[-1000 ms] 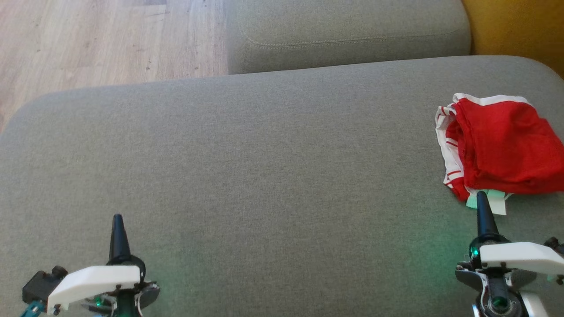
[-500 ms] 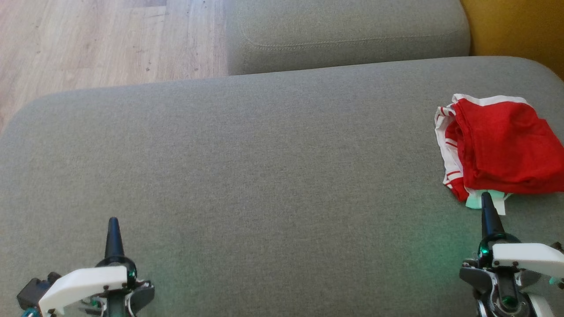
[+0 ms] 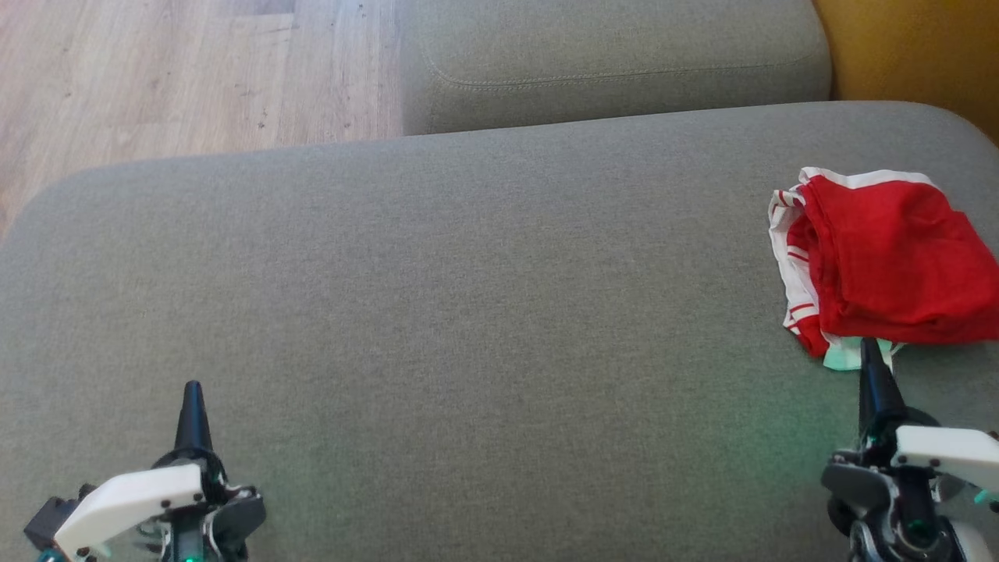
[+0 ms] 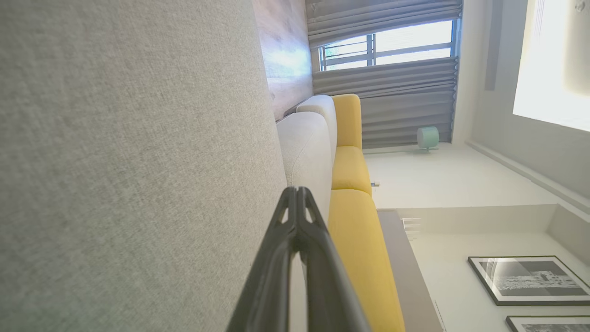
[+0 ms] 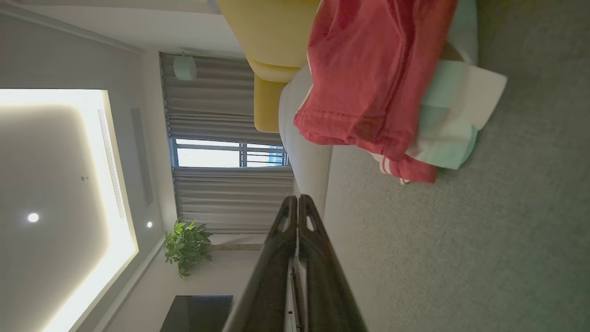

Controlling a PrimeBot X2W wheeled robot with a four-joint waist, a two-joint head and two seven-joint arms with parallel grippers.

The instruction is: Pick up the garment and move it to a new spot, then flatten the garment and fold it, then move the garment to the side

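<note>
Right end effector (image 3: 868, 347) fingers together, tip just beside red garment (image 3: 890, 257), which lies folded at right end of grey cushion (image 3: 468, 297). Left end effector (image 3: 191, 390) together, well apart. Wood floor (image 3: 195, 70) beyond.

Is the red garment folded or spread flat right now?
Folded, loosely: the red garment with white striped trim lies in stacked layers on the grey sofa cushion, its edges uneven.
</note>
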